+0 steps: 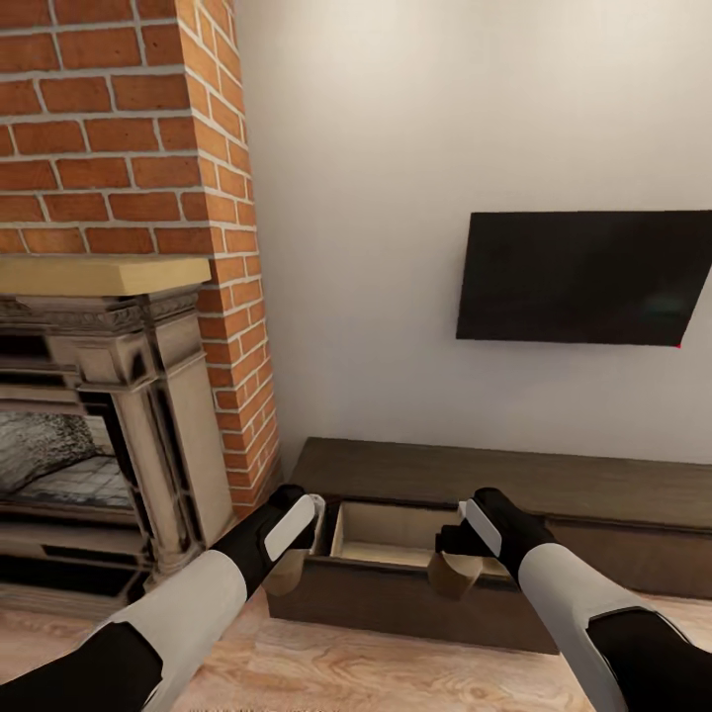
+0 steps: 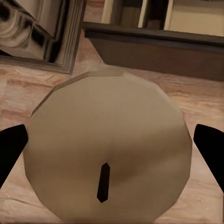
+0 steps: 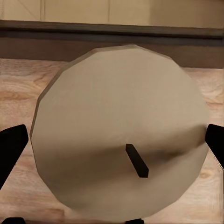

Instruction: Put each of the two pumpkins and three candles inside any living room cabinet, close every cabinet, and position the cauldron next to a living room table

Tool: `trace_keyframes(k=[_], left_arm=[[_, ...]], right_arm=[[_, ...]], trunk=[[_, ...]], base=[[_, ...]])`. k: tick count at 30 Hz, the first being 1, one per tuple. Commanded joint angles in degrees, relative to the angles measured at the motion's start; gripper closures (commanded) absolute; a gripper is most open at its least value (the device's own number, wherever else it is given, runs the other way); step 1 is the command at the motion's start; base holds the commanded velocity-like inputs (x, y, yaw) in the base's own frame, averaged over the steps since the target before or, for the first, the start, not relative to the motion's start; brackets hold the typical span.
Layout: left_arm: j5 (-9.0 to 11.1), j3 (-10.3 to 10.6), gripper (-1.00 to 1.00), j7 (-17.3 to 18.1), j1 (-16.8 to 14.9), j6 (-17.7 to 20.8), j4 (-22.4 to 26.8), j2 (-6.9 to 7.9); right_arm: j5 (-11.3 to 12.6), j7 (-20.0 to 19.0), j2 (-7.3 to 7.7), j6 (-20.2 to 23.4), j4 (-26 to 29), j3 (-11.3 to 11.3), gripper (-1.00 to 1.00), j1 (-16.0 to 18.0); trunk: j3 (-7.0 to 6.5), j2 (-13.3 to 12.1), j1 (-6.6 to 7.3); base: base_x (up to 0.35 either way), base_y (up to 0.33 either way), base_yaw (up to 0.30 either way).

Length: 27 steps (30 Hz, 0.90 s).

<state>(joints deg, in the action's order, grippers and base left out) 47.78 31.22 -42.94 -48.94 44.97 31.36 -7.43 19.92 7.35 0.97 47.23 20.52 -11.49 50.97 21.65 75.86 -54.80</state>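
The dark brown cabinet runs along the wall under the TV, and its left drawer stands pulled out, showing a pale wood interior. My left gripper is shut on a grey-beige candle just left of the drawer's front corner, over the floor. In the left wrist view that candle shows its round top and dark wick between the black fingers. The right gripper is shut on a second candle over the drawer's front edge. Its wide top shows in the right wrist view.
A brick chimney with a stone fireplace stands left of the cabinet. A black TV hangs on the white wall above it. Light wood floor lies in front of the drawer.
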Motion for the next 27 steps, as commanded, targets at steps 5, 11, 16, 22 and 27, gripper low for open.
trace_keyframes(k=[5, 11, 16, 22, 27], left_arm=[[0.56, 0.34, 1.00, -0.59, -0.07, 0.03, 0.51, -0.03], [0.55, 0.34, 1.00, -0.65, -0.08, 0.02, 1.49, -0.04], [0.51, 0.34, 1.00, -0.66, -0.06, 0.01, 1.65, -0.04], [0.51, 0.34, 1.00, -0.66, -0.09, 0.03, 1.74, -0.04], [0.55, 0.34, 1.00, -0.66, -0.10, 0.04, 1.76, -0.04]], right_arm=[[0.65, 0.36, 0.09, 0.23, 0.14, -0.34, 1.00, 0.01], [0.65, 0.31, 0.15, 0.21, 0.14, -0.32, 1.00, 0.01], [0.65, 0.30, 0.17, 0.19, 0.17, -0.29, 1.00, 0.01], [0.65, 0.30, 0.19, 0.17, 1.50, -0.35, 1.00, -0.06], [0.65, 0.30, 0.18, 0.15, 1.82, -0.37, 1.00, -0.08]], trunk=[[0.16, 0.04, 0.00], [0.17, 0.04, 0.00], [0.17, 0.04, 0.00], [0.10, 0.04, 0.00], [0.08, 0.04, 0.00]], base=[[-0.001, -0.288, 0.167], [0.028, -0.291, 0.005], [0.150, -0.268, -0.008], [0.171, -0.271, -0.101], [0.124, -0.220, -0.033]])
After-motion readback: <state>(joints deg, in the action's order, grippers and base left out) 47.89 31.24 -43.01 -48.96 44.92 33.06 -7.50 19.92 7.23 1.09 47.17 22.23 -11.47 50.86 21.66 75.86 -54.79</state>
